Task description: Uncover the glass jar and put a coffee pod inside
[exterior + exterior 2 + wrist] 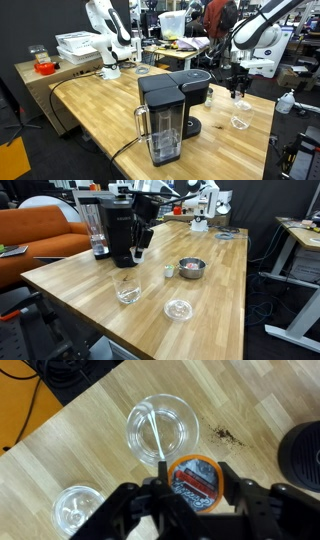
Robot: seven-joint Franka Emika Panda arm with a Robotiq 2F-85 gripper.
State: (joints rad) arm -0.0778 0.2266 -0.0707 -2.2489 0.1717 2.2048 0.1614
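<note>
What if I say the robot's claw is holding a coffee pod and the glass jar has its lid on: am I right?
Not quite. The gripper does hold the coffee pod, but the glass jar has its lid off: the lid lies beside it on the table. The wrist view shows this.

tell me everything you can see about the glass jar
The glass jar is small, low, round and of clear glass. It stands upright on the wooden table near the black coffee machine. It is uncovered, and its clear lid lies apart on the table. A thin white stick, like a stirrer, is inside. The gripper holds a coffee pod at its rim in the wrist view, not inside. Only the table and the stick appear to touch it.
</note>
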